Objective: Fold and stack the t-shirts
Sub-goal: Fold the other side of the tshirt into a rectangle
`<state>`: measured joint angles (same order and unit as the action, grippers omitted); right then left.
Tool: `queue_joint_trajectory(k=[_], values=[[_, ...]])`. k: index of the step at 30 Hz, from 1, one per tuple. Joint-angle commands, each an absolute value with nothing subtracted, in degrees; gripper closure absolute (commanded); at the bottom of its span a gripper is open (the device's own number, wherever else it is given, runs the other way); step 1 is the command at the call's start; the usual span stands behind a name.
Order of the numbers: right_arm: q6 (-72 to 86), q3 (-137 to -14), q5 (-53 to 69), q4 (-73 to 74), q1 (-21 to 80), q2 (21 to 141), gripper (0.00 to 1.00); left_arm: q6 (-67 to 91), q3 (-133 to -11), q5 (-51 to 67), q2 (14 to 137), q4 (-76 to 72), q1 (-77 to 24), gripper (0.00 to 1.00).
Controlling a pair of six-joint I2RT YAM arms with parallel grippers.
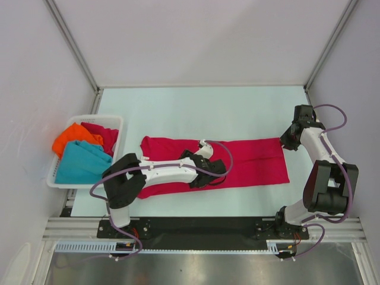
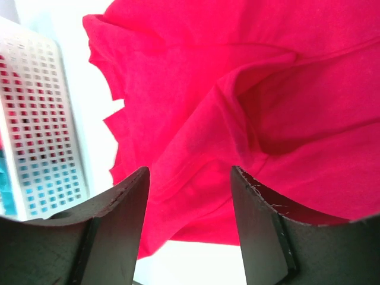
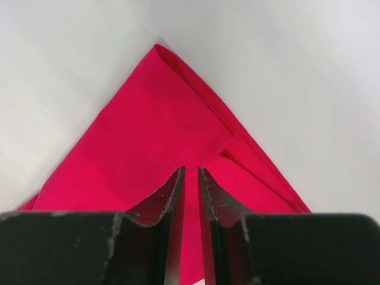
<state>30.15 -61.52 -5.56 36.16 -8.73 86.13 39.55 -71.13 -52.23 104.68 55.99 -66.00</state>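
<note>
One crimson t-shirt point(image 1: 255, 160) lies spread across the table. My left gripper point(image 1: 205, 177) hovers over its left half, open, with rumpled red cloth point(image 2: 237, 89) below and between the fingers point(image 2: 190, 178) but not pinched. My right gripper point(image 1: 289, 142) sits at the shirt's far right corner. Its jaws point(image 3: 191, 172) are nearly together, with red cloth point(image 3: 148, 136) below the thin slit, not in it. The orange t-shirt point(image 1: 71, 139), the teal t-shirt point(image 1: 83, 163) and another crimson t-shirt point(image 1: 105, 135) lie bunched in the basket.
A white slotted basket point(image 1: 89, 117) stands at the table's left edge, and its wall point(image 2: 41, 130) shows in the left wrist view. Grey walls close in the left, right and far sides.
</note>
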Motion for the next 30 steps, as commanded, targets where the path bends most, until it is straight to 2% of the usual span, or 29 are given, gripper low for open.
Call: queue_joint_trajectory(k=[1, 7, 12, 17, 21, 30], values=[[30.14, -63.01, -5.98, 36.21, -8.61, 85.78, 0.80, 43.50, -71.02, -48.26, 102.15, 53.00, -63.11, 0.38], [30.94, -69.15, -3.08, 34.98, -5.64, 90.34, 0.79, 50.97, -63.82, -36.84, 94.49, 50.28, -54.07, 0.41], [30.06, -82.94, -2.37, 40.68, 4.19, 101.41, 0.82, 56.42, -57.50, -28.23, 88.34, 46.24, -48.17, 0.45], [29.97, -88.67, -0.53, 41.65, 10.98, 105.81, 0.81, 60.29, -50.21, -19.61, 85.87, 39.83, -44.05, 0.47], [29.27, -92.46, -0.62, 43.24, 14.67, 108.54, 0.81, 62.40, -47.90, -18.81, 86.04, 38.49, -43.07, 0.48], [27.95, -93.69, -1.40, 44.56, 14.68, 108.20, 0.81, 67.32, -45.36, -15.57, 88.85, 37.53, -42.80, 0.48]])
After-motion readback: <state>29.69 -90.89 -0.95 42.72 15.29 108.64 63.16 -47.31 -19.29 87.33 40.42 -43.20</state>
